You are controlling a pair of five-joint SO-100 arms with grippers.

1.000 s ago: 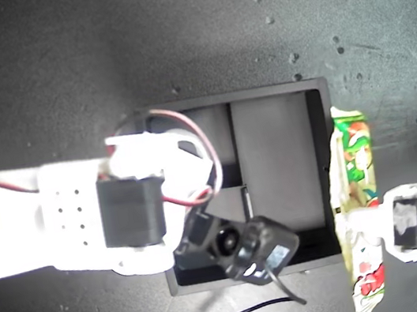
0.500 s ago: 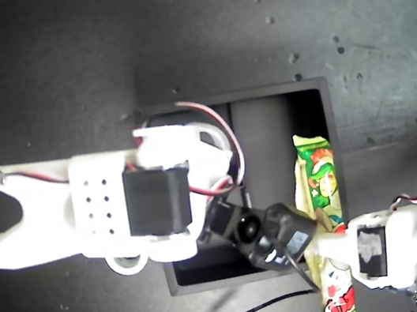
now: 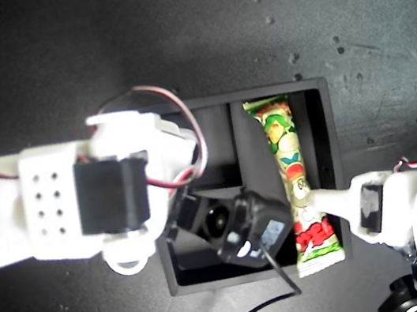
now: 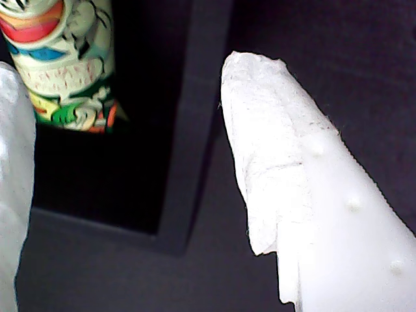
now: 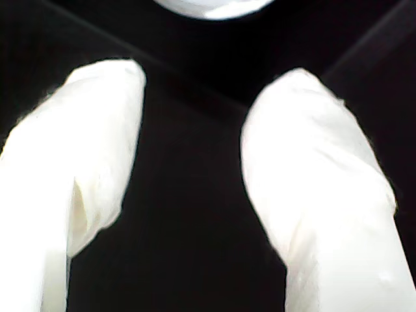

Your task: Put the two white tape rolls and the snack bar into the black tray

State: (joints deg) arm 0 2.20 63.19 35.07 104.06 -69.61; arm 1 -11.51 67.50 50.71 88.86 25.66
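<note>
Snack bar [image 3: 300, 185]: lies lengthwise in the long compartment of the black tray [image 3: 317, 88], right of centre in the exterior view, printed side up, lower end on the tray's near wall. My first gripper [image 4: 130, 169], at the exterior view's lower right: fingers spread, holding nothing, bar's end between them. My second gripper [image 5: 188, 162], on the arm from the exterior view's left: fingers spread over the tray's dark floor, a white tape roll [image 5: 211, 6] just beyond.
</note>
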